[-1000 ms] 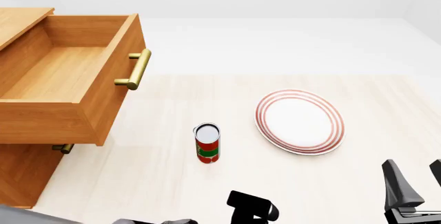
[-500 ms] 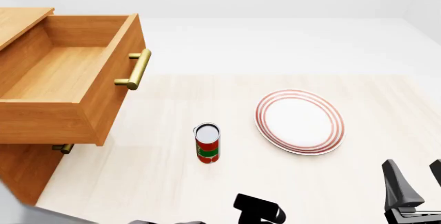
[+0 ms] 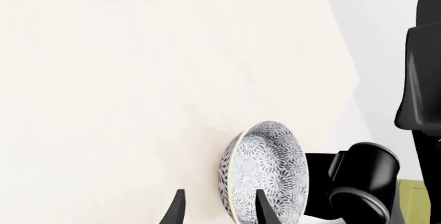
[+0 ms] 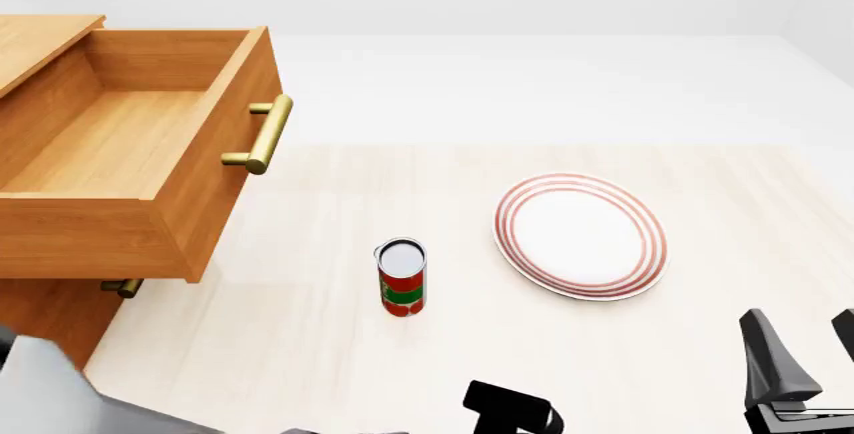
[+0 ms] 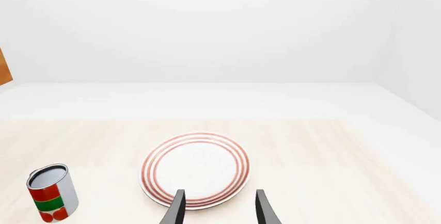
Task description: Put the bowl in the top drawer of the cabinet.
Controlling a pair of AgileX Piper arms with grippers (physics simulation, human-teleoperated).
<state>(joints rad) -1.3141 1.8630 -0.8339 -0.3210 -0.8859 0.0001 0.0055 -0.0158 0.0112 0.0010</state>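
Pale wood-grain worktop (image 4: 320, 334) under a bare white backdrop. Far left edge: big light-brown wooden cabinet (image 4: 40, 339), large box-shaped top drawer (image 4: 127, 164) pulled wide open, brass bar handle (image 4: 264, 134) on its front, small brass handle of the lower drawer (image 4: 123, 287) peeking out beneath. Mid-worktop: upright red-and-green tin can (image 4: 402, 277), just left of a flat white plate with red rings (image 4: 581, 236), the two apart. Down at the near edge, barely in the front view: left gripper (image 3: 215, 211), fingers spread, one tip overlapping the rim of the round grey-blue speckled bowl (image 3: 265, 175); pinching it or not, cannot tell. Bowl upright on the worktop in the left wrist view, beside the arm's black base, well away from the drawer. Near right corner: right gripper (image 5: 217, 208), fingers parted on nothing, aimed toward the plate.
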